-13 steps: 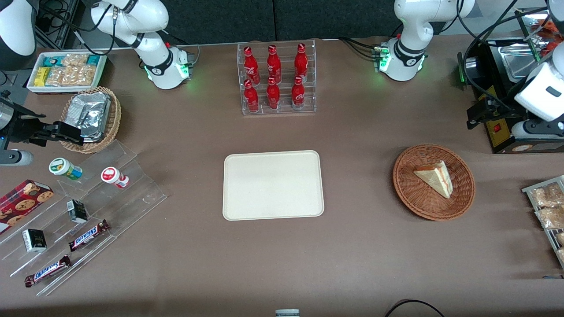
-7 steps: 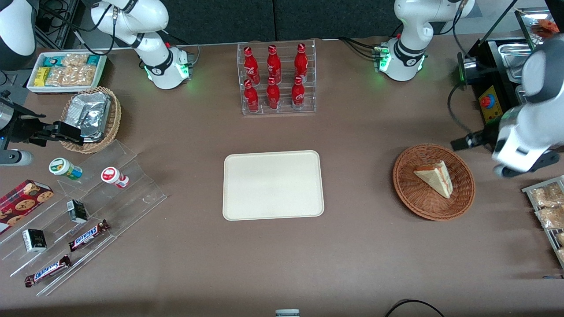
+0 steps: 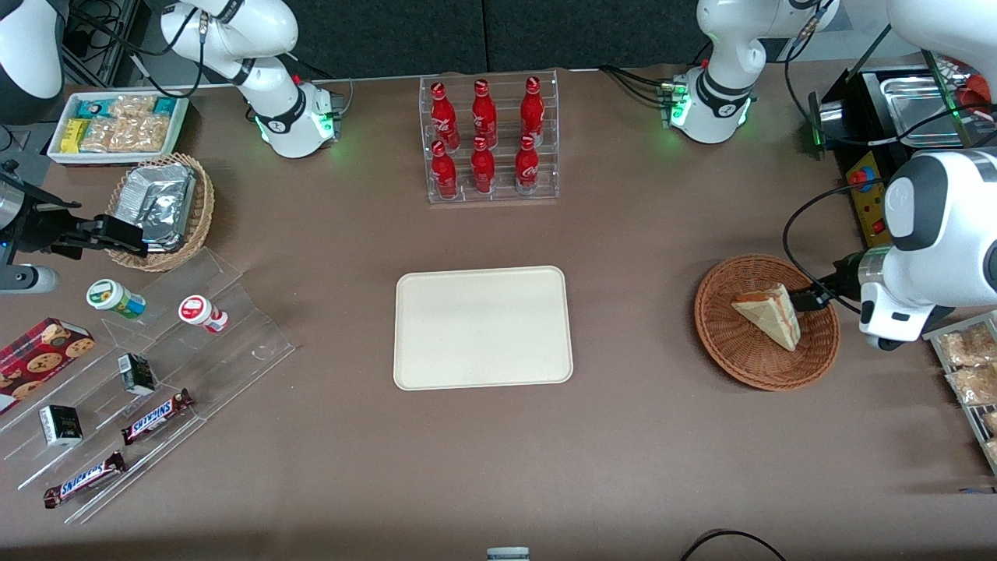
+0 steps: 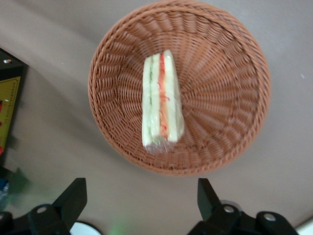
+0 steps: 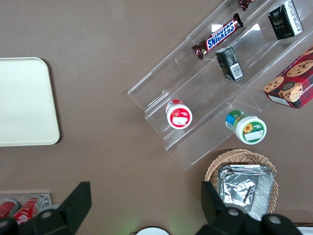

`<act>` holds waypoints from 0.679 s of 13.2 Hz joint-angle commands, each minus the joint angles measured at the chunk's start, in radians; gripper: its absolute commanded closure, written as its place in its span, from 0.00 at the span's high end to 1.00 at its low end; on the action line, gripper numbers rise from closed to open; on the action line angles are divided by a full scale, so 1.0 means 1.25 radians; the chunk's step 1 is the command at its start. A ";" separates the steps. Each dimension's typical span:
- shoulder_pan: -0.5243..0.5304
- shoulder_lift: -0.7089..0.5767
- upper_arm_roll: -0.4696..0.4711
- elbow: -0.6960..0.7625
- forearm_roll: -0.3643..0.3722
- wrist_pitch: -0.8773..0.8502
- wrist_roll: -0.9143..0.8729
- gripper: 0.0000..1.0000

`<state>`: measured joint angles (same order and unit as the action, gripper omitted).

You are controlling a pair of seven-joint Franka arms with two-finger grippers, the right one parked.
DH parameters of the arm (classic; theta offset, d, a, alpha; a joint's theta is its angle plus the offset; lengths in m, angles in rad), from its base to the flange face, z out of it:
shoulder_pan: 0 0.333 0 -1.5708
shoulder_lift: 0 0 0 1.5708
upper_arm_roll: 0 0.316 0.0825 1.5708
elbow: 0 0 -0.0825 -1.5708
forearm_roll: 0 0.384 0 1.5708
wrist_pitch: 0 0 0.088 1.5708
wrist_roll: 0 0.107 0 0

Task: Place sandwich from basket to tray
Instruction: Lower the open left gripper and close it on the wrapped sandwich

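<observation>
The sandwich (image 3: 769,314), a pale bread wedge with red and green filling, lies in the round reddish-brown wicker basket (image 3: 724,343) toward the working arm's end of the table. The cream tray (image 3: 483,327) lies flat at the table's middle with nothing on it. My left gripper (image 3: 808,299) hangs above the basket's rim, on the side away from the tray. In the left wrist view the gripper (image 4: 139,200) is open and empty, just outside the basket (image 4: 234,98), with the sandwich (image 4: 161,100) showing its cut edge. The tray's corner also shows in the right wrist view (image 5: 24,103).
A clear rack of red bottles (image 3: 489,140) stands farther from the camera than the tray. A black machine (image 3: 896,140) and a rack of snack packets (image 3: 966,366) flank the basket. A tan foil-packet basket (image 3: 160,206), snack box (image 3: 117,125) and acrylic stand (image 3: 156,374) lie toward the parked arm's end.
My left arm has swung from beside the black machine toward the front camera and the basket. The gripper now hangs at the basket's rim. The sandwich, basket and tray have not moved.
</observation>
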<state>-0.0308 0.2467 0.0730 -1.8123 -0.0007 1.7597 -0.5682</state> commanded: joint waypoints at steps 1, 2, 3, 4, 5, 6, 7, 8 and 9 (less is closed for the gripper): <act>-0.001 -0.038 0.016 -0.116 -0.014 0.131 -0.064 1.00; -0.001 -0.038 0.023 -0.149 -0.028 0.185 -0.083 1.00; -0.001 -0.035 0.032 -0.178 -0.053 0.240 -0.093 1.00; -0.001 -0.029 0.034 -0.196 -0.077 0.279 -0.095 1.00; -0.001 -0.013 0.034 -0.199 -0.099 0.299 -0.096 1.00; -0.002 0.007 0.034 -0.198 -0.119 0.311 -0.098 1.00; -0.002 0.025 0.034 -0.201 -0.133 0.331 -0.098 1.00; -0.002 0.039 0.034 -0.206 -0.136 0.345 -0.098 1.00; -0.004 0.056 0.034 -0.213 -0.134 0.356 -0.098 1.00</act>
<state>-0.0305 0.2821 0.1136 -2.0680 -0.1533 2.1673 -0.6723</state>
